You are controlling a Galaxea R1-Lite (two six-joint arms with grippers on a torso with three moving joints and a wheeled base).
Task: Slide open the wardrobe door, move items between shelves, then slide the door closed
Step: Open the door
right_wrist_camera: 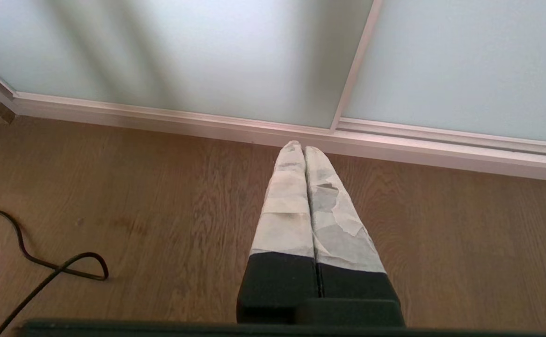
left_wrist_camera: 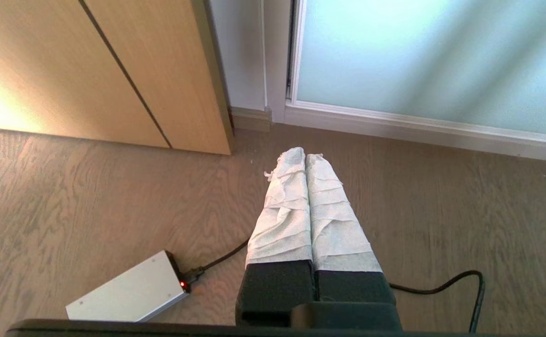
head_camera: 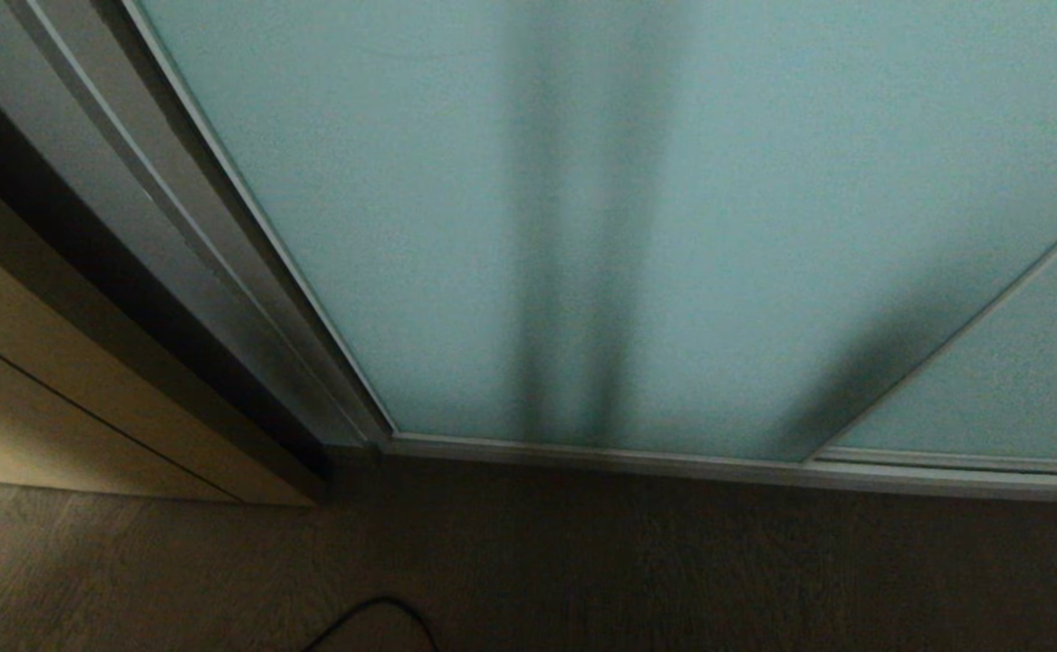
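Wood-grain floor [left_wrist_camera: 90, 196] runs up to the wardrobe, and the frosted teal door [head_camera: 582, 226] fills my head view, fully shut, its silver frame [head_camera: 247, 226] meeting the jamb beside a beige cabinet [left_wrist_camera: 113, 70]. A second panel [head_camera: 1017, 362] overlaps it to the right. Neither arm shows in the head view; both hang low over the floor in front of the track. The left gripper [left_wrist_camera: 305, 157] is clenched, its tape-wrapped fingers [left_wrist_camera: 284, 206] pressed together on nothing, aimed at the floor near the cabinet corner. The right gripper [right_wrist_camera: 303, 147] is likewise clenched and empty, tips close to the bottom rail [right_wrist_camera: 394, 145] where the two panels meet. Shelves and the black bundle are hidden behind the glass, so I can't place them yet. My worries: a cable [left_wrist_camera: 441, 285] and a grey box [left_wrist_camera: 127, 295] lie on the floor near me, and driving could snag them; smooth glass gives wrapped fingers little purchase, so I'd likely slip unless I hook the frame edge; pushing the wrong panel would jam.
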